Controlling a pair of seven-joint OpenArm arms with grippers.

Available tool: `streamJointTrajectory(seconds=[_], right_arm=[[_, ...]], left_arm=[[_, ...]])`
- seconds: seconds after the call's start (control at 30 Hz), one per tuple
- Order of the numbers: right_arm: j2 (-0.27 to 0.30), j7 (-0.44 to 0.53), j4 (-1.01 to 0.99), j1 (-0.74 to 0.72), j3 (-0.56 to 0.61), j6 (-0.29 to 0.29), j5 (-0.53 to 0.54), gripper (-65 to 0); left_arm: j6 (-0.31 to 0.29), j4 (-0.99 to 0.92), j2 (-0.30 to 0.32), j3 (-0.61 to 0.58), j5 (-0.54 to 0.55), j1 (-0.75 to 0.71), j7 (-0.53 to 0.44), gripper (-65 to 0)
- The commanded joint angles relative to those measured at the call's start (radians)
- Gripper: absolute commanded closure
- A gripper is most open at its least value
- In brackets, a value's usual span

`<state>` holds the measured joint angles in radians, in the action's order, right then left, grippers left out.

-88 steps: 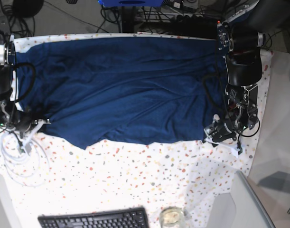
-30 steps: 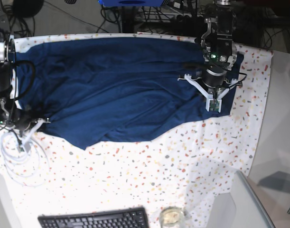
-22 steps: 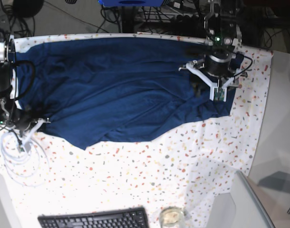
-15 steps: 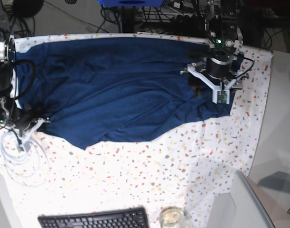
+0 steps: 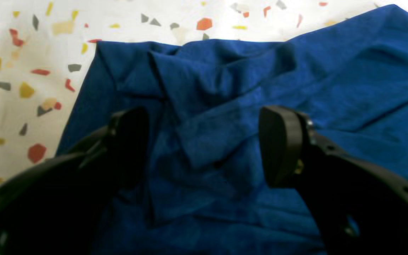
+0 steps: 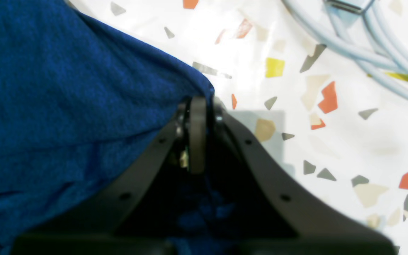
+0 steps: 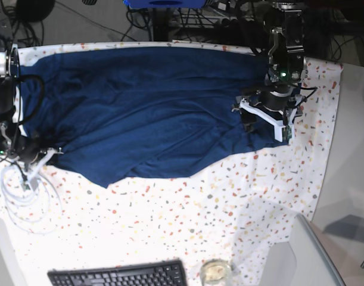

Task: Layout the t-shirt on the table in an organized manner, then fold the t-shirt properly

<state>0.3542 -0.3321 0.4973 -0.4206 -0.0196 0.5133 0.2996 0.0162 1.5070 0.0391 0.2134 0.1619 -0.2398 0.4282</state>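
T-shirt (image 7: 146,107) corner pinched in closed right gripper (image 6: 197,106) jaws, anchoring it to tabletop (image 7: 229,208); left gripper (image 5: 204,145) jaws held apart over bunched fabric, nothing gripped

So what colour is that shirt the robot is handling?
The t-shirt is plain dark navy blue, no print. The left wrist view shows it best.

Left gripper (image 5: 204,145) agape, right gripper (image 6: 198,131) clamped

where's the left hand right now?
Base view, right side: the left hand hangs open over the t-shirt near its right edge, close to the shirt's front right corner. In the left wrist view its fingers straddle a bunched fold.
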Motion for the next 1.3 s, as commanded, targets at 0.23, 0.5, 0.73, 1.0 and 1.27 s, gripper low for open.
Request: streamJointTrajectory(seconds=[0.23,0.5,0.73,1.0,1.27], right_arm=[[0.007,-0.052,-0.002,-0.002,0.002,0.003,-0.027,-0.2],[0.004,-0.052,-0.002,-0.002,0.002,0.003,-0.027,-0.2],[0.004,-0.052,-0.002,-0.004,0.002,0.003,-0.027,-0.2],[0.003,-0.054,-0.002,-0.004,0.002,0.003,-0.027,-0.2],[0.004,-0.055,-0.002,-0.004,0.002,0.003,-0.027,-0.2]], left_arm=[[0.003,-0.007,0.008,0.002,0.000,0.024,-0.022,-45.4],[0.003,0.099,0.092,-0.121,-0.051,0.018,0.093,-45.4],[-0.022,0.326,0.304,-0.319,-0.061,0.113,0.542,-45.4],[-0.402,0.155,0.354,-0.354,-0.029,0.270,0.680,-45.4],[-0.591,-0.003,0.353,-0.352,-0.043,0.349,0.677,-45.4]])
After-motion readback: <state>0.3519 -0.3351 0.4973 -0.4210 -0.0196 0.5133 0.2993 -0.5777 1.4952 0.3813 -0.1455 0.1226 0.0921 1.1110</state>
